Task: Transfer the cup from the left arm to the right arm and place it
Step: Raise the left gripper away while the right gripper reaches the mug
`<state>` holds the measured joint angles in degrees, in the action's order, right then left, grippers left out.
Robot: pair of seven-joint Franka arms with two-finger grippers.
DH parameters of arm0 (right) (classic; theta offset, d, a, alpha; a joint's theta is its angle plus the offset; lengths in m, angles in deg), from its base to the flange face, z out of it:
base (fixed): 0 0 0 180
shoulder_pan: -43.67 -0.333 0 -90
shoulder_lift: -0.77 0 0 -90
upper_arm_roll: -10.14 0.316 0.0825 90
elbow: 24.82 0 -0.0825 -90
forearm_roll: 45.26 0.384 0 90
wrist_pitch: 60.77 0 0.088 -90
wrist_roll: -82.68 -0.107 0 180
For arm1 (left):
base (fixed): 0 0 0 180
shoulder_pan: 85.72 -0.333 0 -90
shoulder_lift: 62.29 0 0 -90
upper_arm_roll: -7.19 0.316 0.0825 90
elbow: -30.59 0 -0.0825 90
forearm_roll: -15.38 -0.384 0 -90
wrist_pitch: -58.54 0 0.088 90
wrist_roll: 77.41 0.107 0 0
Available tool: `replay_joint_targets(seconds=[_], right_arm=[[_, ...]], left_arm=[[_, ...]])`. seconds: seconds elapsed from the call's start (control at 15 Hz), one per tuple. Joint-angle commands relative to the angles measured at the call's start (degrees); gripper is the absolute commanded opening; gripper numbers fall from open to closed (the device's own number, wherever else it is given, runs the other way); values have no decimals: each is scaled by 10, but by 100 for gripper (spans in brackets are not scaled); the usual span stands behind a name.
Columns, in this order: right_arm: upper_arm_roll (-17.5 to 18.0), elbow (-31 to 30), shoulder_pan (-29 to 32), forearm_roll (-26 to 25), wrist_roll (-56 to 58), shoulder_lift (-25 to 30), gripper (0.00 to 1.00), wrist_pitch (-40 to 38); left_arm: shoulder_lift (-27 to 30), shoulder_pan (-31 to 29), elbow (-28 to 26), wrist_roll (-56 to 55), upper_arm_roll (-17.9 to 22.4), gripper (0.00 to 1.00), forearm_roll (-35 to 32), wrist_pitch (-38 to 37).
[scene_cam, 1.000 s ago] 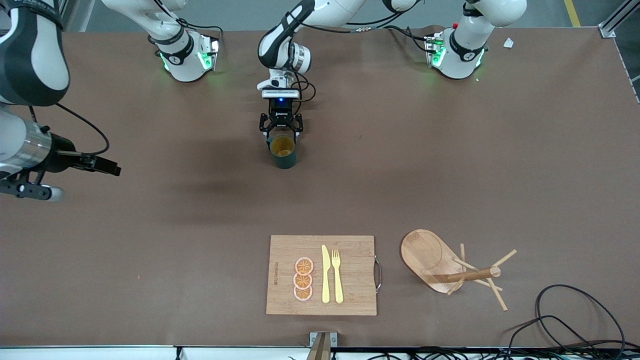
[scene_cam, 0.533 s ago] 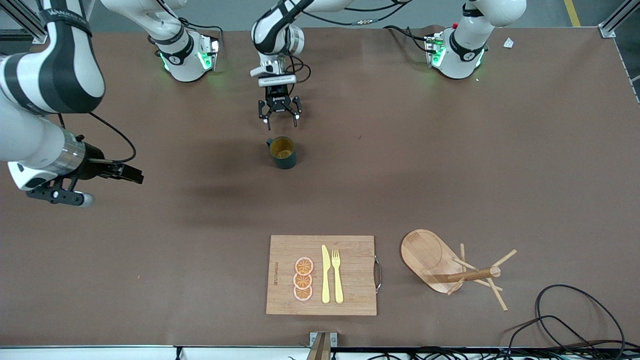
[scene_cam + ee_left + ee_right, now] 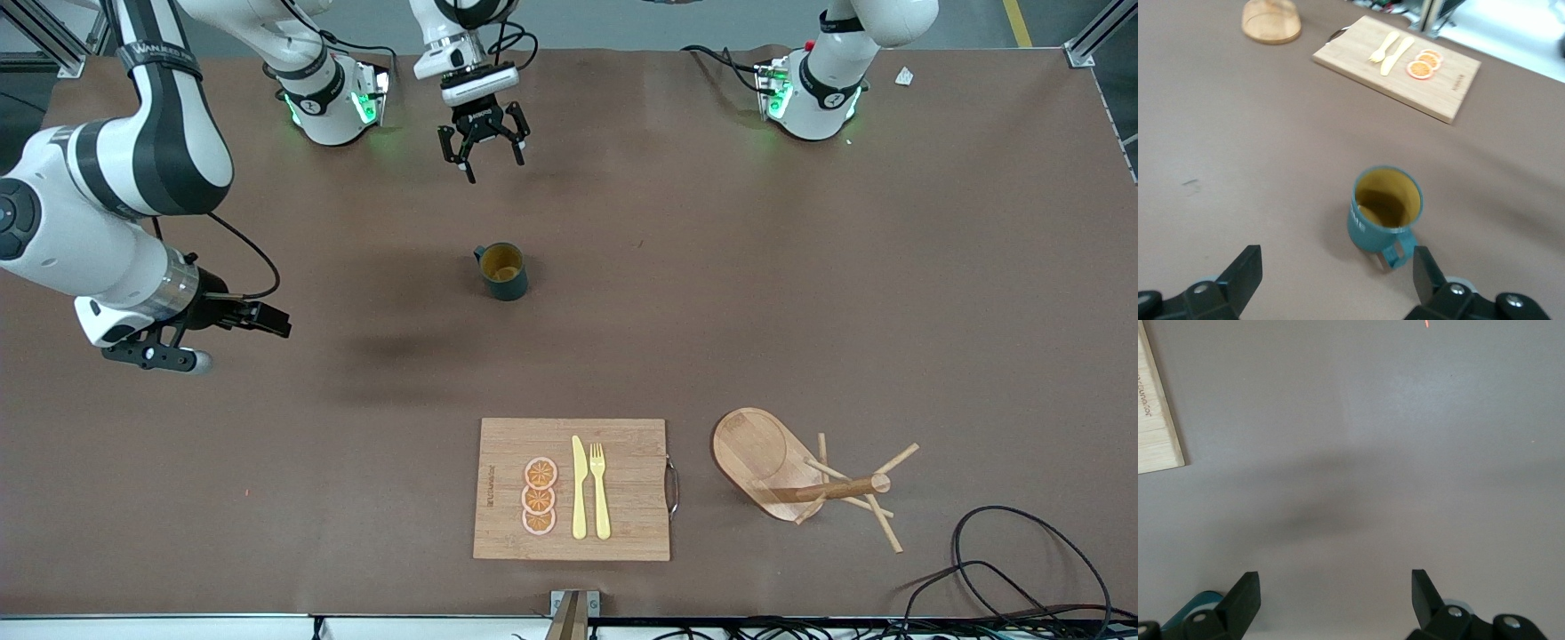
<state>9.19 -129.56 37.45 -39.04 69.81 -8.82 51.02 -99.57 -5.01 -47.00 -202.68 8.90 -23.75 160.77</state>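
Left tool (image 3: 481, 156) has let go of cup (image 3: 503, 270), pulled back, spread empty; cup stands on surface (image 3: 800, 293). Right tool (image 3: 258, 316) spread, closing in for pickup.

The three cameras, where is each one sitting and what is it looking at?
Front view: high across the table, facing both arms; cup, left gripper open, right gripper.
Left wrist view: on the left arm, over the cup; own fingers show.
Right wrist view: on the right arm, over bare table; own fingers open.
Shared: all three show the cutting board.
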Motion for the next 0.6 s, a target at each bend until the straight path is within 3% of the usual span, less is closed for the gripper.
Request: replay_joint_targets(seconds=[0.0, 0.53], right_arm=[[-1, -9, -14, 10, -5, -4, 100, 18], [-1, -64, -89, 10, -5, -13, 100, 119]], left_arm=[[81, -58, -45, 58, -5, 100, 62, 4], [197, -253, -43, 358, -4, 100, 202, -20]])
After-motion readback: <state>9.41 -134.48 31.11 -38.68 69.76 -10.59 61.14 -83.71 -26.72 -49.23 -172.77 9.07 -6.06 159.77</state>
